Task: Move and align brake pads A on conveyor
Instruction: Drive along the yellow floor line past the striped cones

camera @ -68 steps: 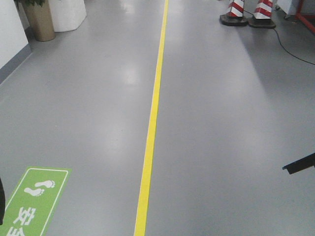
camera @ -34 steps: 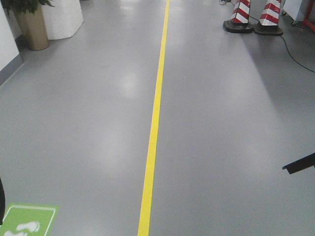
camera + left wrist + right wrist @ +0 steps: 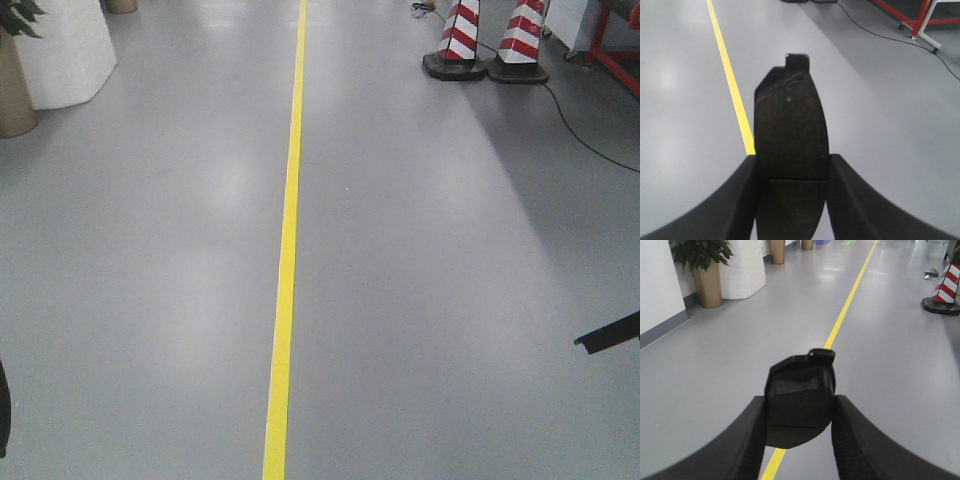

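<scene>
Left wrist-mounted view is showing the left end effector [image 3: 792, 162] clamping a brake pad [image 3: 790, 115], its two fingers [image 3: 735, 200] pressing against the pad's long edges. The pad is standing on end, with its small tab pointing away from the camera and its groove sitting about level with the fingertips. It is hanging over a grey floor [image 3: 880, 125]. A yellow line [image 3: 732, 85] is running past on its left, and a red frame [image 3: 920, 15] and a black cable [image 3: 875, 30] are lying farther off to the right.

In the right wrist-mounted view, the right end effector [image 3: 799, 405] is pinching a second brake pad [image 3: 800, 380] the same way, tab outward, above the floor just beside the yellow line. A potted plant [image 3: 702, 270] is standing by the wall on the left, and a striped cone [image 3: 946, 287] is sitting at the right edge.

The front-facing view is taking in the floor, the line and two cones [image 3: 490, 40] at the top right.
</scene>
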{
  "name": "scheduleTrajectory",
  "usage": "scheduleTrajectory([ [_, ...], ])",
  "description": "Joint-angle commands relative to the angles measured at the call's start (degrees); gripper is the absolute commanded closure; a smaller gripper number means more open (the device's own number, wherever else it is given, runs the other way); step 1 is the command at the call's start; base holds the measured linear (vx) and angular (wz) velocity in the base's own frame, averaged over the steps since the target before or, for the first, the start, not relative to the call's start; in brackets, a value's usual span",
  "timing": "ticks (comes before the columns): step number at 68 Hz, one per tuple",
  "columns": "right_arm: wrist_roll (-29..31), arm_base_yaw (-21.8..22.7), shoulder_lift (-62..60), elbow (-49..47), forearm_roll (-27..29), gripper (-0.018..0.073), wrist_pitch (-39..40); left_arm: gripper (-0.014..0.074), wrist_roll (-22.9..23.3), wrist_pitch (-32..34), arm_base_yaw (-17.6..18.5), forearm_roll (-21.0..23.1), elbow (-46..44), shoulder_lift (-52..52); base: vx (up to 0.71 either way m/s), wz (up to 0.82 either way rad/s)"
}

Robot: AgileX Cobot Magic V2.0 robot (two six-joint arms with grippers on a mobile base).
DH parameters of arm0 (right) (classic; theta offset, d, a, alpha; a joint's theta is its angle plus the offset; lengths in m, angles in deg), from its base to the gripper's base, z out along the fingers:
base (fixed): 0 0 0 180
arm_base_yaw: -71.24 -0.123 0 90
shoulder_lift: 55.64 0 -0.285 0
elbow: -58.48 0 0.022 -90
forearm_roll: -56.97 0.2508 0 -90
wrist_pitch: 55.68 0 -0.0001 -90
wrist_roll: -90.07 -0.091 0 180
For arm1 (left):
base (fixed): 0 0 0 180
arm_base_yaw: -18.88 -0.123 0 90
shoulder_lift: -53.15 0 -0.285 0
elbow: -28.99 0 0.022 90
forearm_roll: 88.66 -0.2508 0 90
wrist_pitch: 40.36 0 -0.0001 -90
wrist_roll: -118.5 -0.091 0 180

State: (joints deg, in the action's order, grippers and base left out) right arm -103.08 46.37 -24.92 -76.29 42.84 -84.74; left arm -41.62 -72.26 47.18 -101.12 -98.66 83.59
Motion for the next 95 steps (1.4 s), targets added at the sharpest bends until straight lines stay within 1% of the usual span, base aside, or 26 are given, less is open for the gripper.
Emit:
scheduleTrajectory([
  [1, 0.3, 0.2, 0.3, -1.6, -1.1, 0.0564, 5.1, 0.0602, 0.4, 5.2, 0.2, -0.5, -1.7, 0.3, 0.67, -0.1],
  [38, 0.3, 0.2, 0.3, -1.6, -1.1, 0.0564, 5.1, 0.0603, 0.4, 5.2, 0.2, -0.5, -1.7, 0.3, 0.71, -0.02],
  [74, 0.3, 0.2, 0.3, -1.6, -1.1, 0.0564, 5.0, 0.0603, 0.4, 5.2, 0.2, -0.5, -1.7, 0.3, 0.77, -0.11],
  [95, 0.3, 0.2, 0.3, -1.6, -1.1, 0.0564, 5.1, 0.0603, 0.4, 5.2, 0.2, -0.5, -1.7, 0.3, 0.78, 0.03],
])
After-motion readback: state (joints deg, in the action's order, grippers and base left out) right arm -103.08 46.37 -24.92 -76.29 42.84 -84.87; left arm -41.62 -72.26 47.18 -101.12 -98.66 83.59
